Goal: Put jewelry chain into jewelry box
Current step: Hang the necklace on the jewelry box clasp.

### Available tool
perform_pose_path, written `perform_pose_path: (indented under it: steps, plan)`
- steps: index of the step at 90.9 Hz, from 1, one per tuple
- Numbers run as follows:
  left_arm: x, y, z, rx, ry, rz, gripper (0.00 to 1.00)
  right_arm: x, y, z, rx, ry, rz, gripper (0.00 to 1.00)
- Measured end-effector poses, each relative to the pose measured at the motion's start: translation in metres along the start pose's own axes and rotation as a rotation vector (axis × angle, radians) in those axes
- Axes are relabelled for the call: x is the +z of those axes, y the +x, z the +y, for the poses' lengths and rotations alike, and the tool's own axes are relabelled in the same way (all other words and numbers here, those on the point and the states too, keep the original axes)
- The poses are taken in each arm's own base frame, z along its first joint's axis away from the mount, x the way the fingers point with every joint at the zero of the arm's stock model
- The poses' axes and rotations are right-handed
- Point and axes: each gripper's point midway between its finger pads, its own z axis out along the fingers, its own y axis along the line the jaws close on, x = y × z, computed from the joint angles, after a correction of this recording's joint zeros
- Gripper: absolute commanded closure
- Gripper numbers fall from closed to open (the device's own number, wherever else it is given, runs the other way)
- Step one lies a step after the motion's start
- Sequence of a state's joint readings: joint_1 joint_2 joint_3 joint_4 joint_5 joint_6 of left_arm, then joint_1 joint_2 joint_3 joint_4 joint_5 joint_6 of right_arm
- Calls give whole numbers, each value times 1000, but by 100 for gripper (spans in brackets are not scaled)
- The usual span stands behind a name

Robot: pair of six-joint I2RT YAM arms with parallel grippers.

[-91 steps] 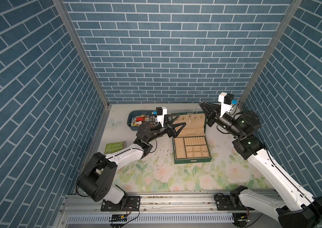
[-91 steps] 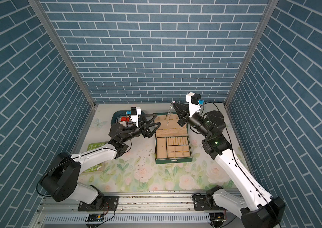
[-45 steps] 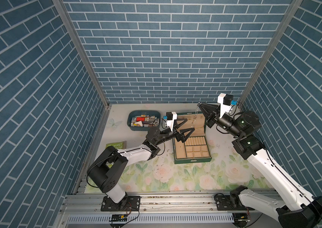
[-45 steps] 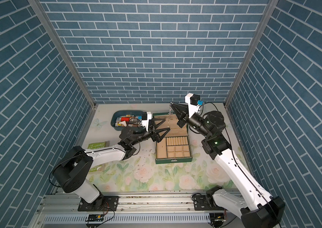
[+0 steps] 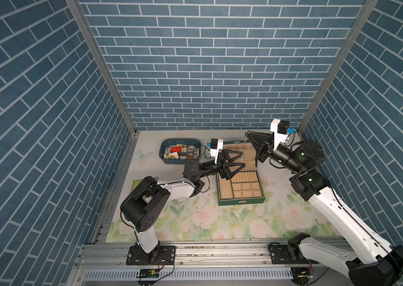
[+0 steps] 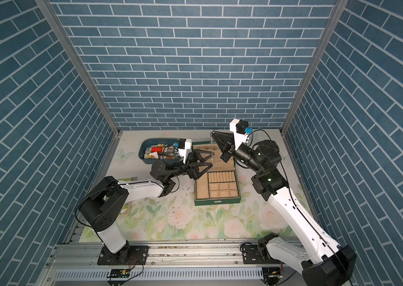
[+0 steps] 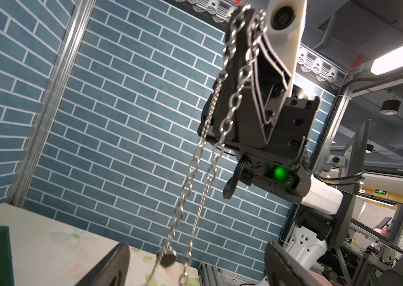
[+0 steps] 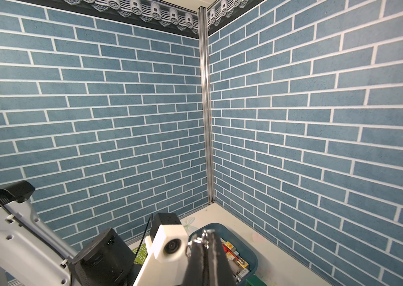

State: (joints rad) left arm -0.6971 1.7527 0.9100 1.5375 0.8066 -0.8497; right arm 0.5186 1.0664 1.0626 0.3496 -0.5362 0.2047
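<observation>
Swung across from the blue-teal tub, my left hand is now spread wide, jaws on either side of the lower end of the jewelry chain. My right hand pinches the chain's top, dangling it over the open jewelry box. I judge it ready to be steadied and lowered in.

Floral desk, lightly laden.
Open jewelry box, blue tub and green booklet sit on it.

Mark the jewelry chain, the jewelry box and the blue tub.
jewelry chain [image 7: 167, 258]: left wrist view, round end pendant.
jewelry box [image 5: 241, 201]: a top view, green front wall.
blue tub [image 5: 170, 161]: a top view, near wall.
</observation>
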Motion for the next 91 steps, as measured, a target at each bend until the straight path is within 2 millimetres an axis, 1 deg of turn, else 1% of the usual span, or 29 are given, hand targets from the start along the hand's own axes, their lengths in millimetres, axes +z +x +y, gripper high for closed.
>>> perform_pose_path:
  steps: [11, 32, 46, 58, 69, 91]
  plan:
    - [2, -4, -7, 2, 35, -5, 27, 0, 0, 0, -1, -1, -1, 100]
    - [2, 3, -9, -26, 64, 25, 40, 0, 2, 0, 2, -2, 3, 100]
    - [2, 5, -12, -31, 79, 37, 42, 0, 2, 0, 1, -1, 3, 100]
    - [0, 9, -13, -40, 83, 48, 47, -1, 1, 1, -1, 1, 0, 100]
    - [-2, 13, -13, -49, 85, 61, 55, -2, -1, 1, -4, 4, -6, 100]
    - [-6, 20, -14, -61, 86, 78, 64, -4, -4, 2, -7, 8, -12, 100]
